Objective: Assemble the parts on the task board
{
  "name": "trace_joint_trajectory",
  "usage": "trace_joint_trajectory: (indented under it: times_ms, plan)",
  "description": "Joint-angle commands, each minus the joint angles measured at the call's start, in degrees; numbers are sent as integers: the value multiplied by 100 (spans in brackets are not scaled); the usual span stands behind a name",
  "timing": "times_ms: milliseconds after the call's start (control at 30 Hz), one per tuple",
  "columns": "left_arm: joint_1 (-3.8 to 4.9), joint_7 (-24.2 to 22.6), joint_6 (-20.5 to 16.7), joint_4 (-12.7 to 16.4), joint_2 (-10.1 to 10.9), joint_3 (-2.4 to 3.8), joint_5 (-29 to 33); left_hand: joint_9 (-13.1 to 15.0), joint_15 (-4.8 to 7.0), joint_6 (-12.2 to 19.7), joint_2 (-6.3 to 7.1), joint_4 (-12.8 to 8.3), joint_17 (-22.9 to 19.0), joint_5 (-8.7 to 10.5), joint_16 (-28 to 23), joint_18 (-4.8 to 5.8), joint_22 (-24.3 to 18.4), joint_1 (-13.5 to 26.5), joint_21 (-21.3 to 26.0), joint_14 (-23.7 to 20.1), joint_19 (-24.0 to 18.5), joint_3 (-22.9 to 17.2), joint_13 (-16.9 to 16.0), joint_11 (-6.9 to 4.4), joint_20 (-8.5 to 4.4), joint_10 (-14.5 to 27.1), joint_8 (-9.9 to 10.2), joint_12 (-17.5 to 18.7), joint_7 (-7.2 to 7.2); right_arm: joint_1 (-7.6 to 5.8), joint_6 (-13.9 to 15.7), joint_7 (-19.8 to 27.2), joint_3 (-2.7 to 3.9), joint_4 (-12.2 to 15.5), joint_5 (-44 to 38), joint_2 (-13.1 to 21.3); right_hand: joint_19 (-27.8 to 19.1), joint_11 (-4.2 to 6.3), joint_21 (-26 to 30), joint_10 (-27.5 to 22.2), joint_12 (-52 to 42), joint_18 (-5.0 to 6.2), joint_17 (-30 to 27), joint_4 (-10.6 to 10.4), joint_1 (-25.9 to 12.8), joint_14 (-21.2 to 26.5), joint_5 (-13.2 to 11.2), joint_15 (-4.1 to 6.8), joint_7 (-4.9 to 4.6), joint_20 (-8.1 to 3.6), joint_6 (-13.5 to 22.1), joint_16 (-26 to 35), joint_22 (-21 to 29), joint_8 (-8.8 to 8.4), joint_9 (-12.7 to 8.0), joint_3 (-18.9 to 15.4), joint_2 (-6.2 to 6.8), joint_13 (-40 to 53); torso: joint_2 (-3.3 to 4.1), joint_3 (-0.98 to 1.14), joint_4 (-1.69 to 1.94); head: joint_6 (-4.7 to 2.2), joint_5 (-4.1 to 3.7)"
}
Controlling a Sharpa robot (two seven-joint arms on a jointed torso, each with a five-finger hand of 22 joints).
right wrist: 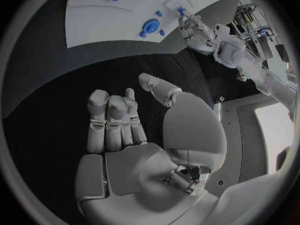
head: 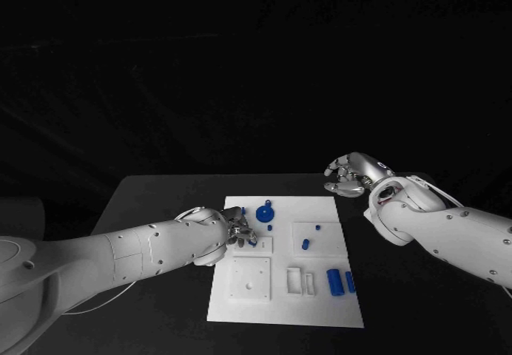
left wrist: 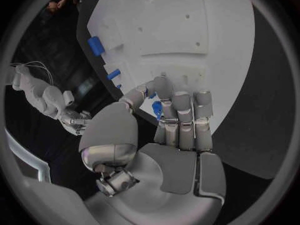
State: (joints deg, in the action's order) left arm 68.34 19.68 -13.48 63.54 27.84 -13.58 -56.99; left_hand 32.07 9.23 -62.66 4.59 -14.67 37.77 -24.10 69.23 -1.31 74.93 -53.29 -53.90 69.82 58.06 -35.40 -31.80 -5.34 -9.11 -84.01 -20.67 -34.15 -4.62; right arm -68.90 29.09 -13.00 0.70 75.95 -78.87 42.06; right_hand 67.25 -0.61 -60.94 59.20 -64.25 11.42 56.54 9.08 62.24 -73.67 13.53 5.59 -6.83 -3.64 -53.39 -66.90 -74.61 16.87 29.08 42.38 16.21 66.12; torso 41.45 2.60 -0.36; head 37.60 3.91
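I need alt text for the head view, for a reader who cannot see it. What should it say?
The robot's left hand pinches a small blue part over the left edge of the white task board. Its right hand hangs empty, fingers curled, over the black table beyond the board's far right corner.

Your left hand (left wrist: 169, 130) sits over the edge of the white task board (left wrist: 187, 30), pinching a small blue part (left wrist: 157, 108) between thumb and fingers. Two more blue parts (left wrist: 95, 45) lie along the board's rim. Your right hand (left wrist: 74, 120) hangs well apart, above the black table (left wrist: 269, 85).
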Motion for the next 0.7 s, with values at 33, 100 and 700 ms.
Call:
trace_joint_trajectory:
  times_ms: [33, 100, 700]
  plan:
    - [-2, -2, 216, 10, -13, 2, -46, 1465, 75, -800, -57, 6, -10, -20, 33, -86, 123, 17, -38, 38, -49, -30, -4, -43, -586, 36, -40, -41, 460, 0, -17, 39, 3, -1, -14, -7, 42, -14, 22, -12, -19, 358, 9, -3, 47, -23, 35, -5, -37, -6, -17, 21, -6, -35, -8, -31, -14, -10, 0, 2, 5, 11, -3]
    - [-2, 5, 244, 1, -16, 2, -74, 1468, 75, -800, -60, 6, -12, -17, 35, -86, 122, 20, -40, 37, -50, -30, -4, -43, -586, 38, -38, -45, 460, 0, -19, 39, 3, -1, -14, -9, 43, -14, 23, -11, -20, 358, 10, -4, 47, -24, 36, -5, -37, -6, -17, 21, -6, -35, -8, -32, -15, -10, -2, 2, 4, 8, -4]
    - [-2, 30, 419, -17, -35, 0, -72, 1487, 74, -796, -73, 3, -28, -6, 49, -85, 121, 35, -52, 25, -63, -30, 3, -43, -588, 52, -25, -67, 459, 0, -36, 32, 3, 5, -14, -16, 49, -12, 23, -9, -24, 358, 12, -5, 43, -29, 43, -4, -35, -8, -23, 22, -9, -33, -7, -38, -19, -15, -1, 6, 4, 19, -2]
